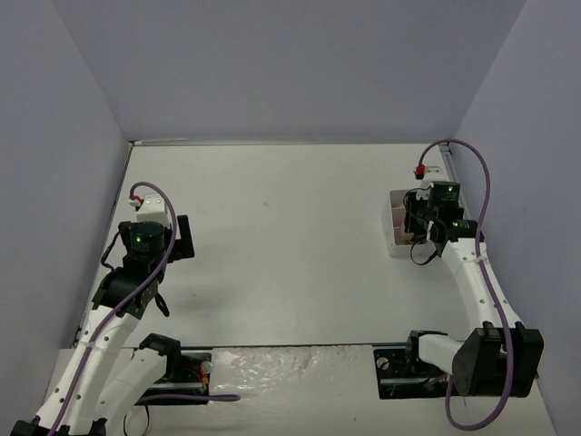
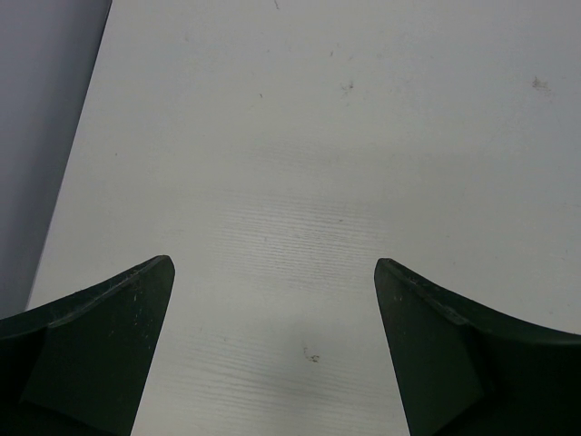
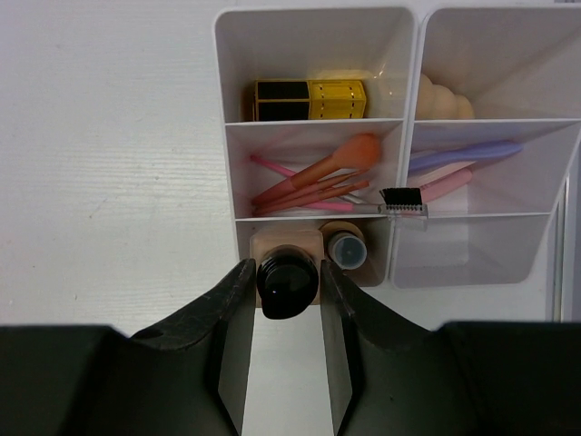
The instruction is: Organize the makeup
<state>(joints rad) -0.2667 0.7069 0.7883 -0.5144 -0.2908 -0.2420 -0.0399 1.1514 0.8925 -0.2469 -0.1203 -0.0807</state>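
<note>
In the right wrist view my right gripper [image 3: 286,263] is shut on the dark cap of a tan bottle [image 3: 287,283], which stands upright in the near left compartment of the white tray [image 3: 309,23]. A second tan bottle [image 3: 346,247] stands beside it. Gold-black lipstick tubes [image 3: 310,100] lie in the far left compartment. Pink and red sticks [image 3: 309,186] fill the middle left one. Lilac and pink sticks [image 3: 463,159] and a peach sponge [image 3: 440,100] are on the right side. My left gripper [image 2: 272,268] is open and empty over bare table.
In the top view the tray [image 1: 395,218] sits at the right side of the table, partly hidden under my right gripper [image 1: 419,227]. My left gripper [image 1: 182,238] is at the far left. A black comb brush [image 3: 404,202] lies across a tray divider. Grey walls enclose the table.
</note>
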